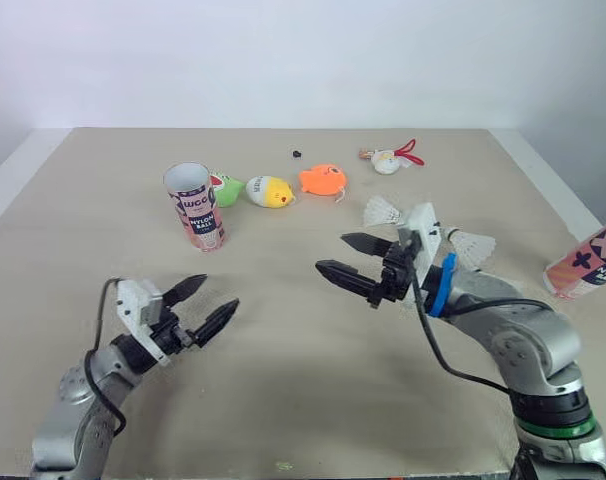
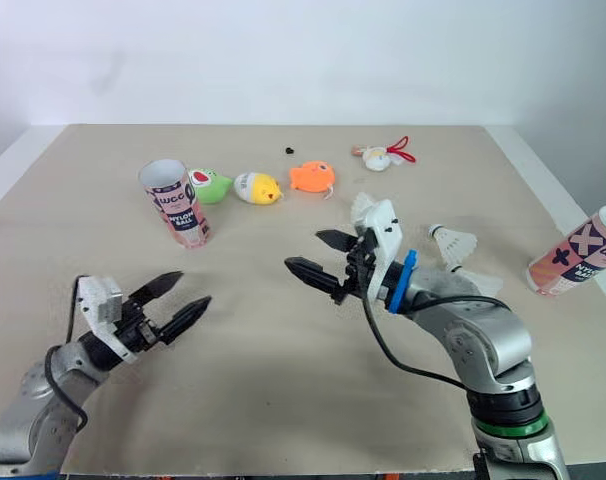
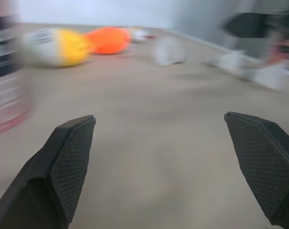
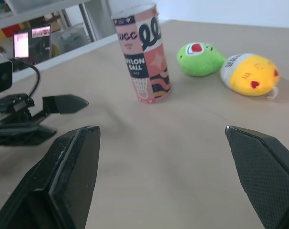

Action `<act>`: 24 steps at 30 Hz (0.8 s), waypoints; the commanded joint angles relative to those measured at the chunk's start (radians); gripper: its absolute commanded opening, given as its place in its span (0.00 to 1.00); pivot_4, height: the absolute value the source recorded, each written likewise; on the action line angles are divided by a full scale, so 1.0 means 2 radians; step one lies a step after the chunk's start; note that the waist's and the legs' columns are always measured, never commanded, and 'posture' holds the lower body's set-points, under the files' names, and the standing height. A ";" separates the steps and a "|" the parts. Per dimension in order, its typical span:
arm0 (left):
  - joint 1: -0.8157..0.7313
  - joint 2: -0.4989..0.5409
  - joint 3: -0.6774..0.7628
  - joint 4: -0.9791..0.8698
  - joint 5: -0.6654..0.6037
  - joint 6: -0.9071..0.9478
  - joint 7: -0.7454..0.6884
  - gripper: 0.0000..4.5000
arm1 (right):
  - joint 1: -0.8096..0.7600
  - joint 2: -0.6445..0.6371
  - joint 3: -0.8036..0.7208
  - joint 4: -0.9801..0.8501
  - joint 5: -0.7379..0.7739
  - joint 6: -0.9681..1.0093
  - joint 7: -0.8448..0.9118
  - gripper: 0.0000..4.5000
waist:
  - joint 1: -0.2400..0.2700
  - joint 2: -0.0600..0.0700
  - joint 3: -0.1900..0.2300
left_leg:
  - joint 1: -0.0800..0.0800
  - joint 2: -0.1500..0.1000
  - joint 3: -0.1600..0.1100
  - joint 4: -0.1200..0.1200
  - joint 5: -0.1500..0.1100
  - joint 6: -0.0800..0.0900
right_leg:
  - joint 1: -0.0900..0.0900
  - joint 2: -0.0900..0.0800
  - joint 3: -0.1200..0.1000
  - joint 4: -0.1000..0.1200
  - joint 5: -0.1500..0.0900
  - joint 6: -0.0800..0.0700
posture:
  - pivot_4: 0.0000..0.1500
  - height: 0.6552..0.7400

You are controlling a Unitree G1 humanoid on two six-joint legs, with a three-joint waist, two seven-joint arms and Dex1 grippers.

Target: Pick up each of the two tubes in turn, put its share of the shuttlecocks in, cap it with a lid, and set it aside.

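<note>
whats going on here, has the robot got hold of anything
Nothing is held yet. The left gripper and right gripper hover open above the table. One tube stands upright, uncapped, beside the plush toys; the other tube is at the table's right edge. The shuttlecocks lie loose by the right gripper.
</note>
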 commanded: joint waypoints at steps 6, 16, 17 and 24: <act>-0.024 0.007 0.001 0.010 0.045 0.016 0.080 1.00 | -0.017 0.022 0.018 0.005 -0.030 -0.029 0.017 1.00 | 0.000 0.000 0.000 | 0.000 0.000 0.000 0.000 0.000 0.000 | 0.000 0.000 0.000 0.000 0.000 0.000 | 1.00 1.00; -0.118 -0.022 0.008 0.107 0.072 0.041 0.178 1.00 | 0.003 0.028 0.010 -0.011 -0.048 -0.031 0.008 1.00 | -0.001 -0.001 0.000 | 0.000 0.000 0.000 0.000 0.000 0.000 | 0.000 0.001 0.000 0.000 0.000 0.000 | 1.00 1.00; -0.123 -0.022 0.006 0.114 0.076 0.040 0.184 1.00 | 0.006 0.028 0.008 -0.013 -0.048 -0.031 0.006 1.00 | -0.001 -0.001 0.000 | 0.000 0.000 0.000 0.000 0.000 0.000 | 0.000 0.001 0.000 0.000 0.000 0.000 | 1.00 1.00; -0.163 -0.017 -0.014 0.154 0.095 0.036 0.182 1.00 | 0.017 0.027 -0.003 -0.031 -0.042 -0.026 -0.004 1.00 | 0.000 -0.001 0.000 | 0.000 0.000 0.000 0.000 0.000 0.000 | 0.000 0.000 0.000 0.000 0.000 0.000 | 1.00 1.00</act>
